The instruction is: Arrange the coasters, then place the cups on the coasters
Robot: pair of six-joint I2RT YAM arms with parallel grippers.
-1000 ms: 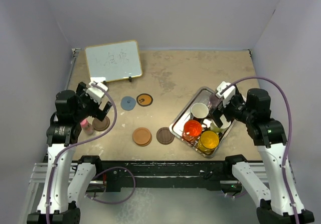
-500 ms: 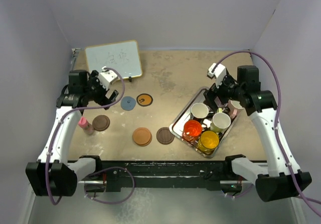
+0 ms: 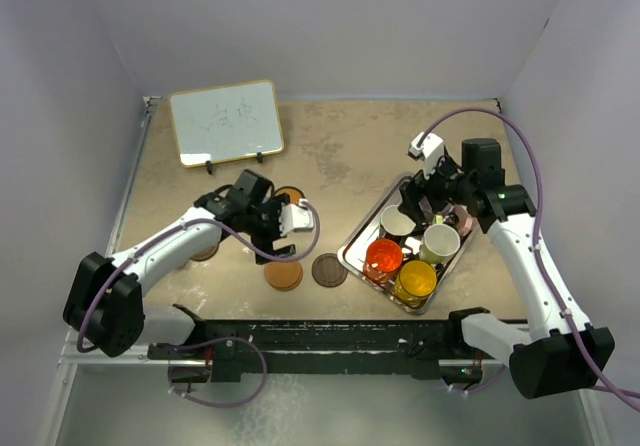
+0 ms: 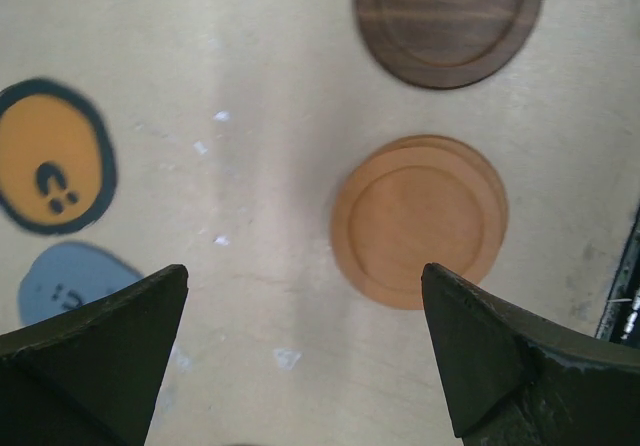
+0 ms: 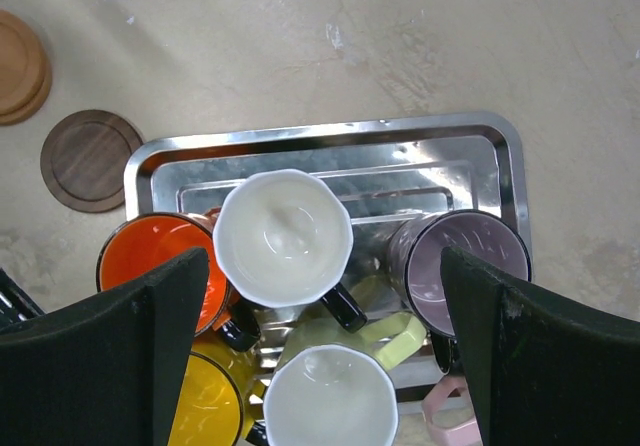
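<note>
Counter (image 3: 350, 156), near edge: I log tan coasters (image 4: 419, 222) beneath my left end effector (image 4: 303, 271), fingers apart; right end effector (image 5: 325, 251), likewise apart, above cups (image 5: 283, 236) in tray (image 5: 330, 136).

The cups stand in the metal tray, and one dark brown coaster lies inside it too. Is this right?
No. The dark brown coaster lies on the table beside the metal tray, not inside it; the right wrist view shows this. The cups do stand in it.
</note>
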